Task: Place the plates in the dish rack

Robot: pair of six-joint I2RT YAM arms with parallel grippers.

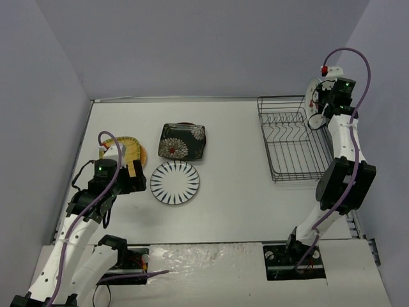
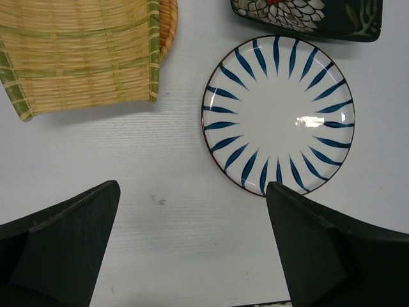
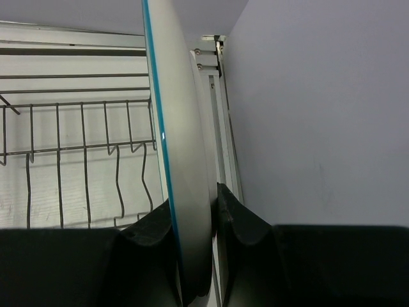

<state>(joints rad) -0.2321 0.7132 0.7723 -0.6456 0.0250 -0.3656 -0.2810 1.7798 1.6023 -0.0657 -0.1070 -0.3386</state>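
Right gripper (image 3: 192,211) clamped on 1 plate (image 3: 182,128) at right edge of 1 rack (image 1: 266,137). Left gripper (image 2: 195,249) spread open near 1 striped plate (image 2: 278,115), 1 floral plate (image 2: 307,16), 1 woven plate (image 2: 77,57).

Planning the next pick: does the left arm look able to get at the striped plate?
Probably yes: the left gripper hangs open beside the striped plate, with nothing on it or between them.

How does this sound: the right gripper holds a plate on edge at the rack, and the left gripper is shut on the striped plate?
The left gripper is open and holds nothing; the striped plate lies flat on the table beyond it, as the left wrist view shows. The right gripper does hold a plate on edge at the rack.
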